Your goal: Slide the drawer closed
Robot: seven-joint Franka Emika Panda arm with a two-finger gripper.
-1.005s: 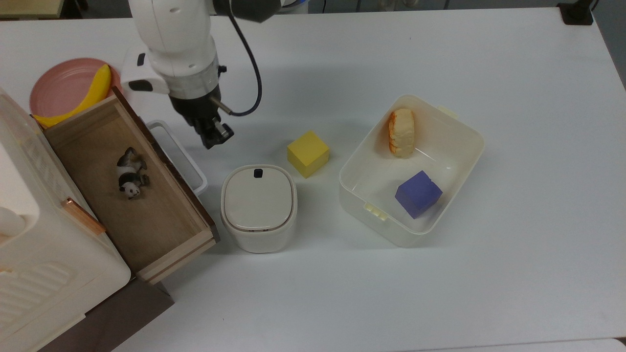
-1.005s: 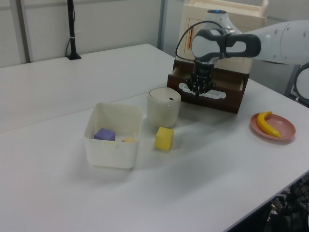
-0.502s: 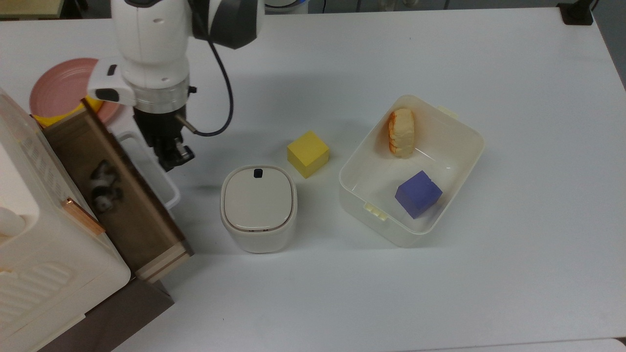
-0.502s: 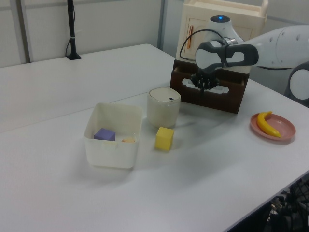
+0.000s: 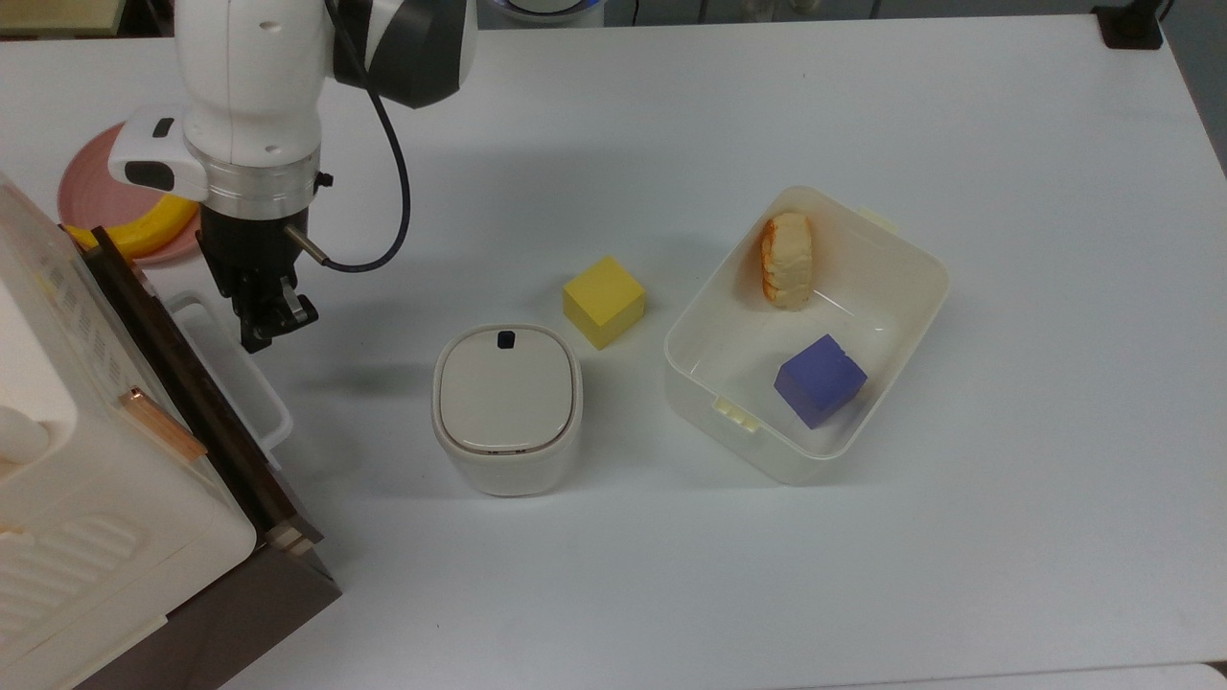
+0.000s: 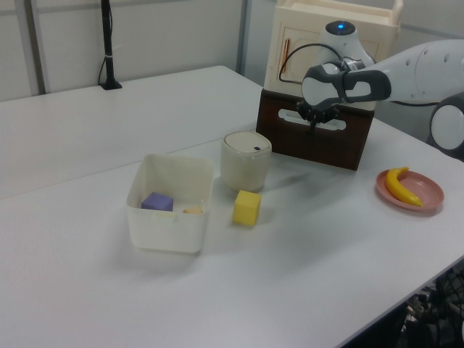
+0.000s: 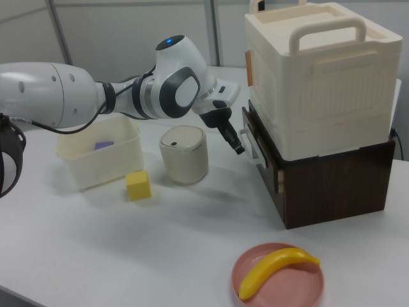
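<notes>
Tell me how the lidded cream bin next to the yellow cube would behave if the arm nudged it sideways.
The lidded bin looks like thin plastic, so it is probably light and would slide on the smooth white table. It stands fairly tall, so a high push might tip it. Its rounded sides could let it turn away from the claw.

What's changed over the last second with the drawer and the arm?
The drawer has slid into the cabinet toward the top view's left; its front now sits almost flush and the toy panda inside has gone from sight. The gripper travelled with it, pressing at the white handle. The lidded bin, yellow cube, tub and banana plate stayed put.
</notes>
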